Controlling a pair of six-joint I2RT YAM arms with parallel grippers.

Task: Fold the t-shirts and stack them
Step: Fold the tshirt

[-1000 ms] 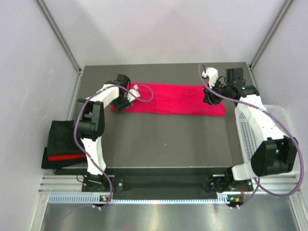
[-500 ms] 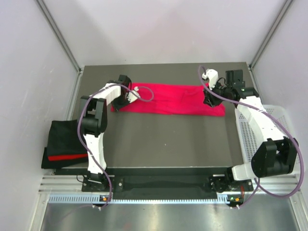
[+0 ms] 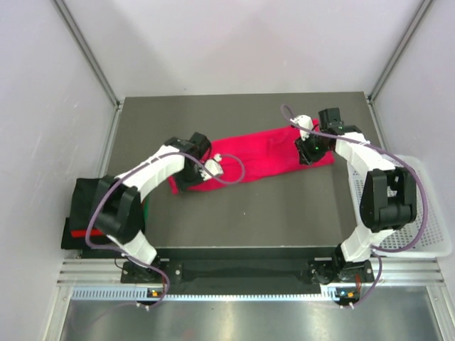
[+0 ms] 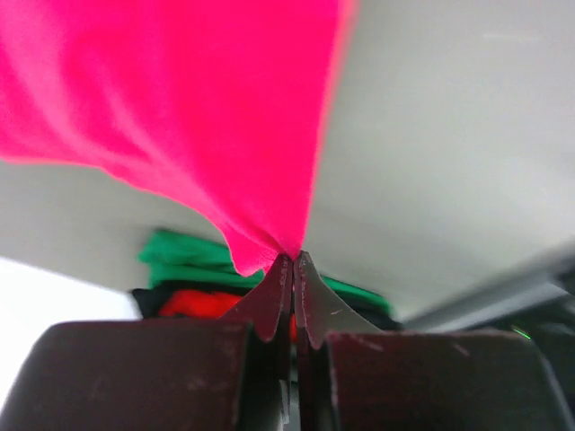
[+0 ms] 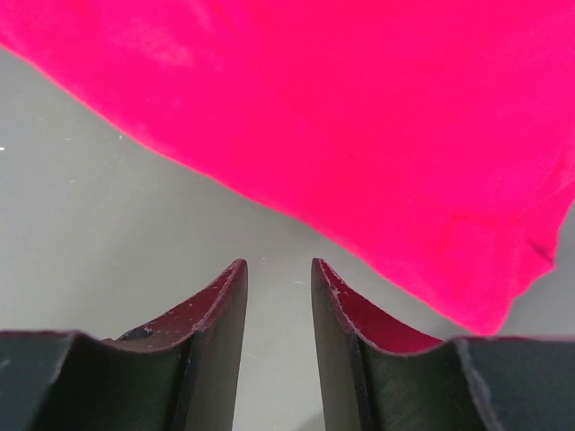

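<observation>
Left jaws: shut tight, tips pressed together, one corner of the magenta shirt (image 4: pixel 162 99) nipped between them. Cloth drawn to a narrow peak at the tips, widening ahead and to the left of them. Clear of the surface (image 3: pixel 270 213) there.

Right jaws: parted by a modest gap, bare grey surface showing between, nothing held. Shirt edge just ahead of the tips, not between them, running slantwise across the right wrist view. One rounded corner ahead and to the right of the right-hand finger.

From above: magenta shirt as a long folded strip stretched from one set of jaws to the other. Left end at the left jaws, nearer the arm bases; right end at the right jaws, farther back. Slightly rumpled mid-length.

Folded pile (image 3: pixel 89 213) well to the left of the left jaws, by the left edge of the surface, apart from the magenta shirt. Black on top from above, a red band along the near side. Same pile blurred just past the shut tips in the left wrist view: green shirt (image 4: pixel 180 256) over red shirt (image 4: pixel 193 303), black around them.

White mesh basket (image 3: pixel 434 227) to the right of the right jaws, off the right side of the surface, partly behind the right arm.
</observation>
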